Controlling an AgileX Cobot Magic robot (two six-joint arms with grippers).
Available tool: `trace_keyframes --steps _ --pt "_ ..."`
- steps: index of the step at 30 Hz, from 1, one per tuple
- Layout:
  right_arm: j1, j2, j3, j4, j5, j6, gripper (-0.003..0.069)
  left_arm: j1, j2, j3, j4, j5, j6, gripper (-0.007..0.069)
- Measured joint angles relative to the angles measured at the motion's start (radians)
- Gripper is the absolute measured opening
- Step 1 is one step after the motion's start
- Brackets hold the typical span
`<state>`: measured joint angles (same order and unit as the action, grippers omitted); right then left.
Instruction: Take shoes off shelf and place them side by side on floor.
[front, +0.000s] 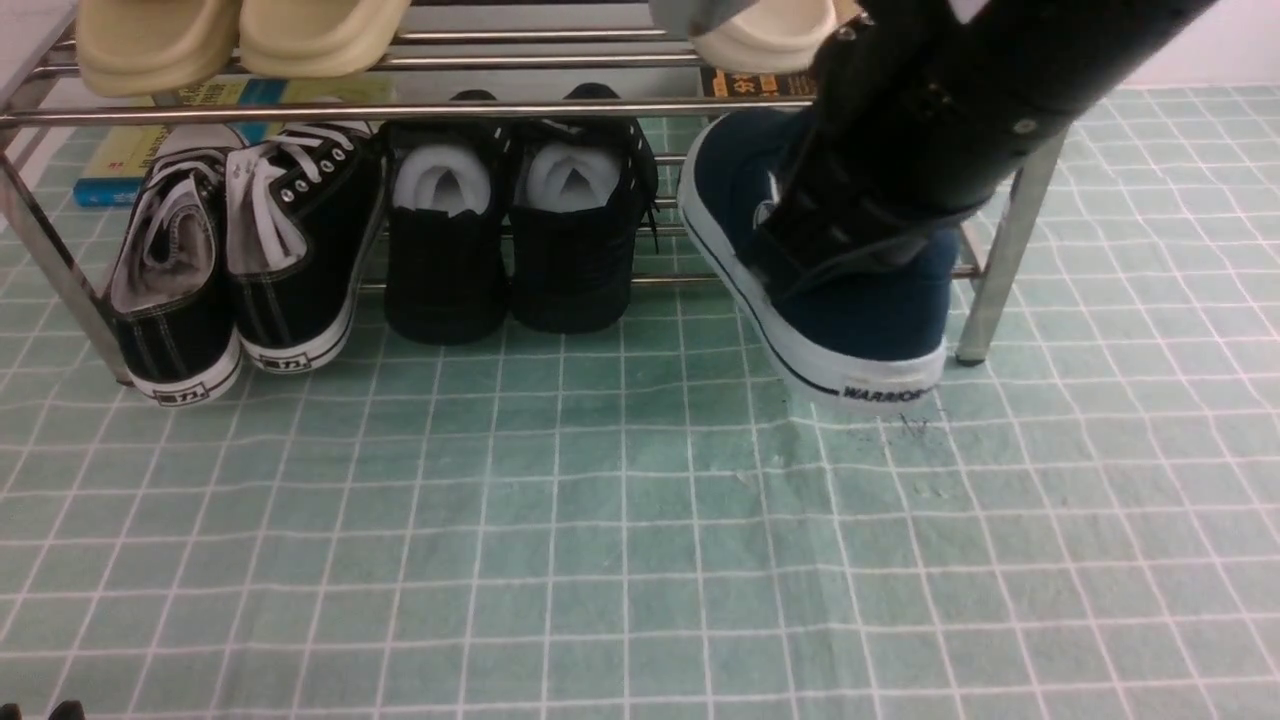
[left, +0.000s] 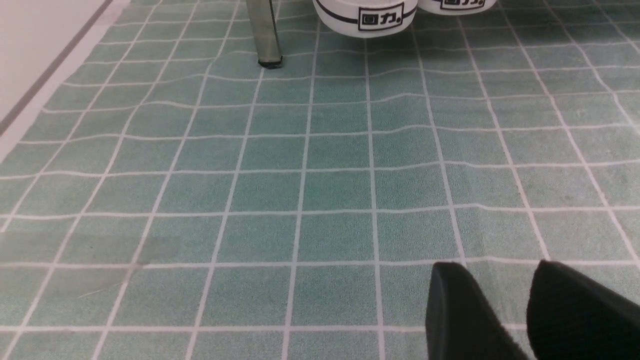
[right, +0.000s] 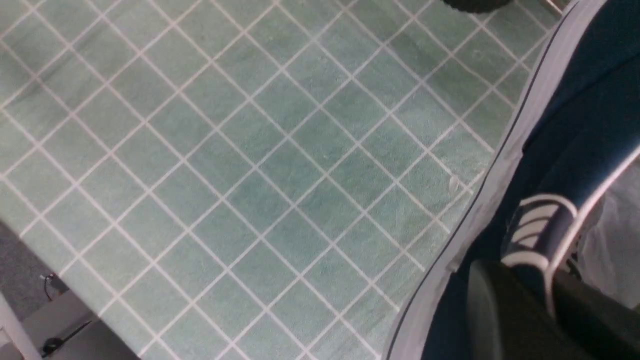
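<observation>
One navy shoe (front: 850, 320) with a white sole and "WARRIOR" on its heel is at the right end of the chrome shelf (front: 400, 110). It is tilted, and its heel reaches out over the green grid floor (front: 620, 520). My right gripper (front: 800, 240) comes down from above and is shut on the shoe's white-trimmed collar (right: 570, 235). In the right wrist view the gripper (right: 542, 295) has one finger inside the shoe and one outside. The other shoe of the pair is out of view. My left gripper (left: 497, 267) hovers open over bare floor, holding nothing.
Black lace-up sneakers (front: 240, 250) and all-black shoes (front: 510, 240) fill the lower tier's left and middle. Beige slippers (front: 240, 35) lie on the top tier, and books (front: 130, 150) sit behind. The shelf's right leg (front: 1000, 260) stands beside the held shoe, and its left leg (left: 265, 35) shows too.
</observation>
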<state>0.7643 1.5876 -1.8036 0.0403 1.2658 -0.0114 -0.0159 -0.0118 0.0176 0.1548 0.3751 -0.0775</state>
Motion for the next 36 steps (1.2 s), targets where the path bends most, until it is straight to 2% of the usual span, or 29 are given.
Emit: trace_keyframes --steps 6,13,17,25,36 --pt "0.0 -0.047 0.041 0.065 0.0 0.0 0.0045 0.0 0.0 0.0 0.0 0.0 0.0 0.0242" --pt "0.005 -0.05 0.246 0.162 -0.004 0.0 0.0045 0.0 0.0 0.0 0.0 0.0 0.0 0.0242" --pt "0.005 -0.05 0.339 0.159 -0.072 0.0 0.0045 0.0 0.0 0.0 0.0 0.0 0.0 0.0242" --pt "0.005 0.007 0.42 0.112 -0.372 0.0 0.0045 0.0 0.0 0.0 0.0 0.0 0.0 0.0242" --pt "0.005 0.189 0.42 0.074 -0.506 0.0 0.0045 0.0 0.0 0.0 0.0 0.0 0.0 0.0242"
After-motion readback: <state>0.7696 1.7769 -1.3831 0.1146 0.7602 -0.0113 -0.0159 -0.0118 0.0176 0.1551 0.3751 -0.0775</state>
